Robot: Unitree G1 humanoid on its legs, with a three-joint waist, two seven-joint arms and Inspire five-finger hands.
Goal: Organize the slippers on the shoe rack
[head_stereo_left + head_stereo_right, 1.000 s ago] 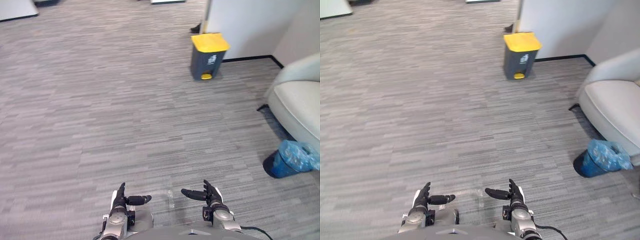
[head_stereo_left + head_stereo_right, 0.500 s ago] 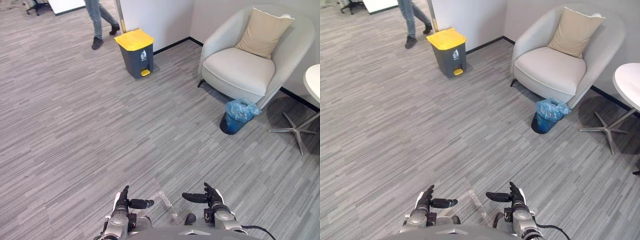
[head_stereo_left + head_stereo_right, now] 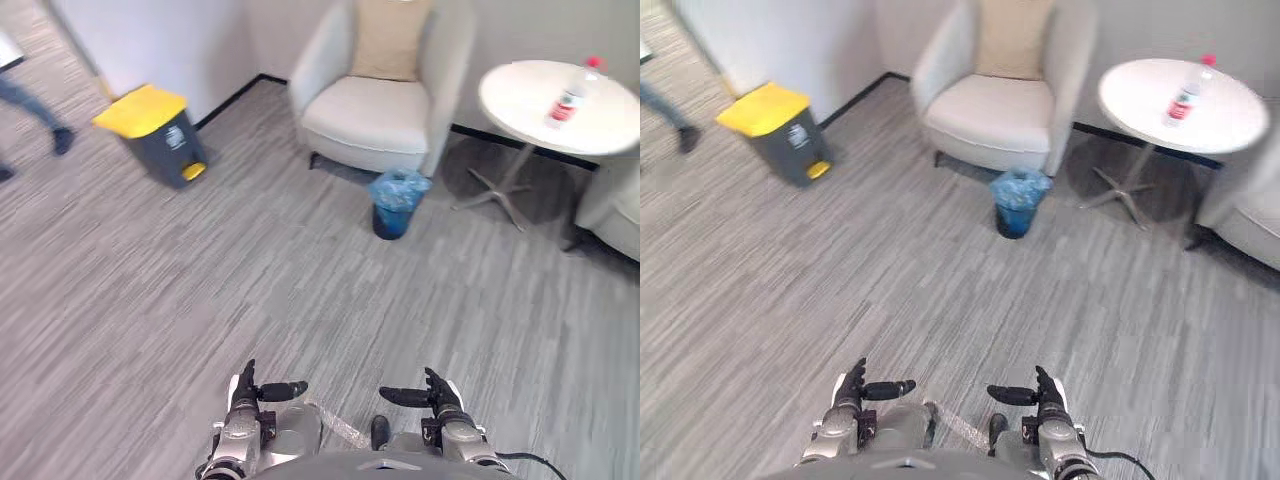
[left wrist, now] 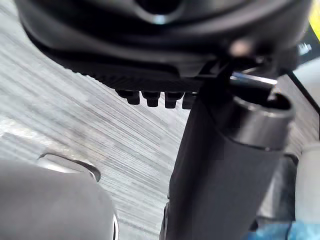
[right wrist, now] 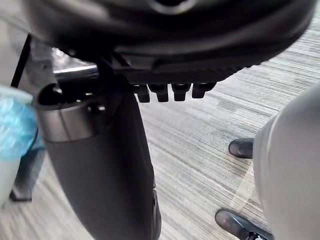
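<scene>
Low before the robot: left hand (image 3: 241, 400) and right hand (image 3: 443, 404), fingers straight, thumbs pointing inward.
On floor (image 3: 250, 280) ahead: armchair (image 3: 370, 120) with cushion (image 3: 388, 40); blue bin (image 3: 397, 203) just beside it.
Right: round desk (image 3: 530, 95) bearing bottle (image 3: 570, 98).
Left: yellow-lidded bin (image 3: 155, 135); person's leg (image 3: 30, 100).

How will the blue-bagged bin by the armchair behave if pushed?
The bin looks small and stands free on flat carpet: probably light, sliding or tipping easily. Its blue bag looks crumpled and loose: likely floppy, a poor grip.
</scene>
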